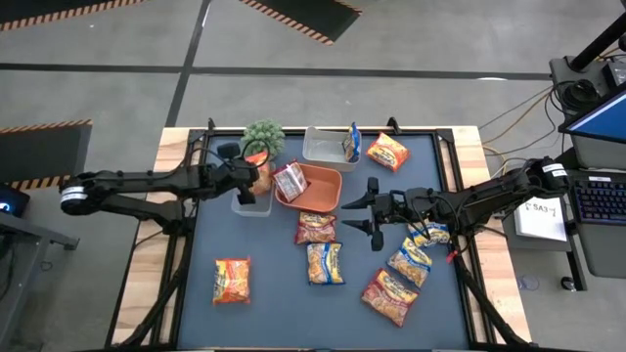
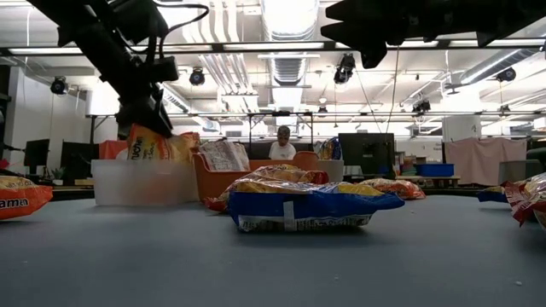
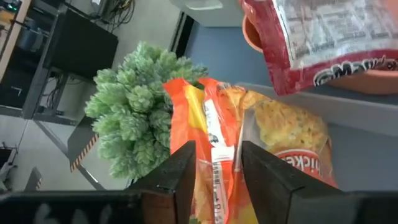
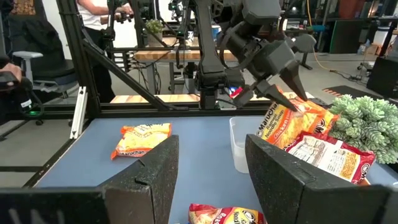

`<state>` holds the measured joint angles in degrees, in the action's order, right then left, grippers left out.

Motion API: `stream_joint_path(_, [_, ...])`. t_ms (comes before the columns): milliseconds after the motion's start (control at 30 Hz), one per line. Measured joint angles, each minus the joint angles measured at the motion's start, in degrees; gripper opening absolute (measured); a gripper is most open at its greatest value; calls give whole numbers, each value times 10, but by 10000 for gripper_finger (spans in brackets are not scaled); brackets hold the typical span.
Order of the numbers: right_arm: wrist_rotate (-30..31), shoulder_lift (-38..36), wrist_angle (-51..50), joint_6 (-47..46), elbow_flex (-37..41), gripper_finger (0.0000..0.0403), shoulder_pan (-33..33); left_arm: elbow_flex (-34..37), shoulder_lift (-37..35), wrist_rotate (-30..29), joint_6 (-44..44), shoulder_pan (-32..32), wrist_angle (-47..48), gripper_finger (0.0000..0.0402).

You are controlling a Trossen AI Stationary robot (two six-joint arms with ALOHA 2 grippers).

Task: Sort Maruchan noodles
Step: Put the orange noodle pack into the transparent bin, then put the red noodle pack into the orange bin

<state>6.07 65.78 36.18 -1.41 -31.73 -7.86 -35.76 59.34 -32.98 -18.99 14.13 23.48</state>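
Note:
My left gripper (image 1: 256, 178) (image 3: 217, 149) is open over a clear tub (image 1: 251, 203) (image 2: 141, 183) at the far left. An orange noodle packet (image 3: 273, 130) (image 2: 158, 145) stands on end in that tub, its upper end between the fingers. My right gripper (image 1: 350, 215) (image 4: 211, 162) hovers open and level at mid-table with nothing in it. A red packet (image 1: 290, 181) leans in the orange tray (image 1: 318, 198). A blue packet (image 1: 352, 144) stands in a second clear tub (image 1: 321, 149). My left gripper comes slanting down from the table's left, its fingers (image 3: 180, 171) on either side of the orange packet's upper end (image 3: 214, 165), along the back seam. The packet's lower end rests inside the tub. Whether the fingers touch it, I cannot tell.
Loose packets lie on the blue mat: orange ones (image 1: 232, 280) (image 1: 388, 152) (image 1: 316, 228), blue-and-yellow ones (image 1: 326, 262) (image 1: 411, 262) (image 1: 430, 233), two red ones (image 1: 389, 295). A green artificial plant (image 1: 263, 137) stands just behind the left gripper. People stand beyond the table.

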Motion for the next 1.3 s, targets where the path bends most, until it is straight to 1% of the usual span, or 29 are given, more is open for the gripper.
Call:
stream_joint_path(200, [0, 0, 0, 1, 0, 173, 0, -39, 0, 0, 21, 0, 22, 117])
stream_joint_path(267, [0, 0, 0, 1, 0, 173, 0, -58, 0, 18, 39, 0, 36, 116])
stream_joint_path(333, [0, 0, 0, 1, 0, 173, 0, -76, 0, 64, 60, 0, 56, 116])
stream_joint_path(467, [0, 0, -4, 0, 0, 173, 0, -101, 0, 181, 120, -1, 105, 116])
stream_joint_path(533, [0, 0, -8, -1, 0, 173, 0, -103, 0, 209, 172, -4, 133, 115])
stream_joint_path(667, [0, 0, -19, -1, 0, 173, 0, -82, 0, 217, 254, -12, 179, 104])
stream_joint_path(867, [0, 0, -21, -1, 0, 173, 0, -81, 18, 220, 256, -33, 154, 69])
stream_joint_path(1033, [0, 0, -34, -22, 0, 173, 0, -83, 24, 221, 274, -57, 113, 42])
stream_joint_path(1200, [0, 0, -47, -46, 0, 173, 0, -83, 23, 253, 320, -96, 108, 37])
stream_joint_path(1300, [0, 0, -56, -57, 0, 173, 0, -83, 23, 261, 354, -128, 106, 37])
